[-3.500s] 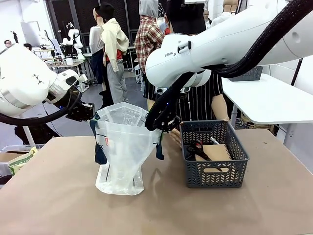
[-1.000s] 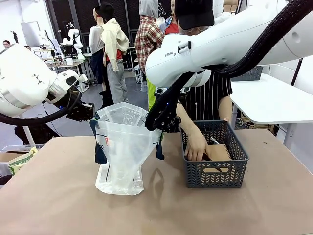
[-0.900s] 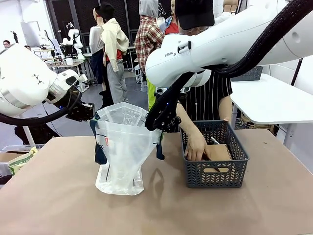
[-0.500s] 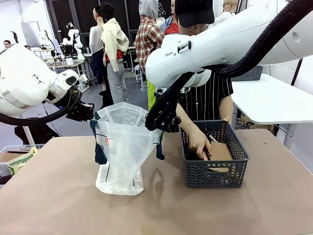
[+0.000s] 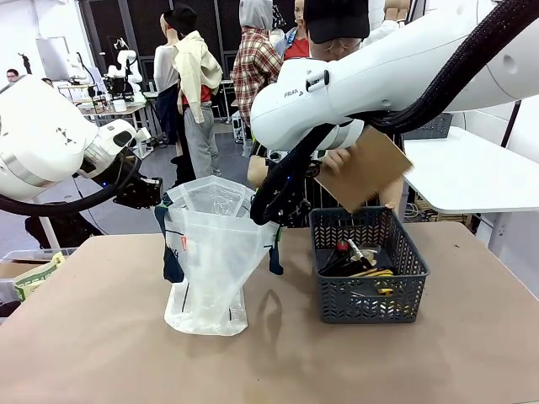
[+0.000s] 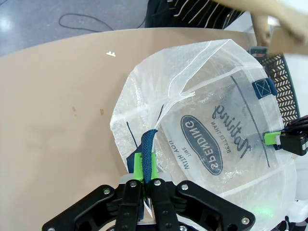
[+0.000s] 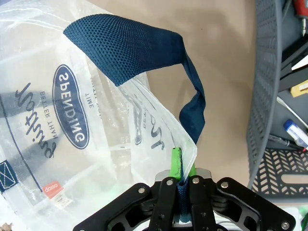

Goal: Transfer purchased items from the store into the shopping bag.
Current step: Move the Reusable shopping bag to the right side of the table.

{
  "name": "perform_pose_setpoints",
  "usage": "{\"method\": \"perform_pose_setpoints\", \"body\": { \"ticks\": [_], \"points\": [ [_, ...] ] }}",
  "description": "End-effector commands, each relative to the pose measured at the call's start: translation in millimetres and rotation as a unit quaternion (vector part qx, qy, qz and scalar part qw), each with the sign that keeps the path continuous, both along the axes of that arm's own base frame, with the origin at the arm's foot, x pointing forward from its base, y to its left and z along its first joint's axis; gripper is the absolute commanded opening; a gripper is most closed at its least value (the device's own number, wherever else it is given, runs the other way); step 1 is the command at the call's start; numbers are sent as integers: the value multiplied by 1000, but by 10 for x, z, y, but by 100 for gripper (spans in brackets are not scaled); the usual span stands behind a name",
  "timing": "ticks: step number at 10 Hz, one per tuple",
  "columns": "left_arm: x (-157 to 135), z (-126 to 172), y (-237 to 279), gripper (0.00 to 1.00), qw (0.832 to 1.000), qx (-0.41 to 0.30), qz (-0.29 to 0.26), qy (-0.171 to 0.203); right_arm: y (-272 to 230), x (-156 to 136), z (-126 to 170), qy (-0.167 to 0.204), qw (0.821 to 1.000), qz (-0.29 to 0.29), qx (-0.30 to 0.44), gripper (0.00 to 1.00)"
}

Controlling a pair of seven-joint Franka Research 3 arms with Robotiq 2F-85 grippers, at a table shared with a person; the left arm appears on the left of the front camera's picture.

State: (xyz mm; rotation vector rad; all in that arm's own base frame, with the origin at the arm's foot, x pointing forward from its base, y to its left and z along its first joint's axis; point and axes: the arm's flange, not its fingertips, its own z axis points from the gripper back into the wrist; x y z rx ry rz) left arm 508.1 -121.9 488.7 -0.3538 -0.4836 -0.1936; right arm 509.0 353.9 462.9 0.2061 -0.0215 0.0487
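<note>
Tan table, shopping bag, white side table

You've got bright, even overhead light: soft shadows on the table right of the shopping bag and under the store. Front view is sharp. The person's hand is motion-blurred in the left wrist view. Both wrist views bow at the edges.
</note>
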Motion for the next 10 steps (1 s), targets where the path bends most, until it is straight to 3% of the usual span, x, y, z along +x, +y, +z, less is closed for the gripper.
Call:
{"method": "perform_pose_setpoints", "body": {
  "ticks": [1,10],
  "points": [
    [-43,-5,28,0,1000,1,5,-7,-17,-7,11,1,1000,-2,2,0],
    [-43,-5,28,0,1000,1,5,-7,-17,-7,11,1,1000,-2,2,0]
  ]
}}
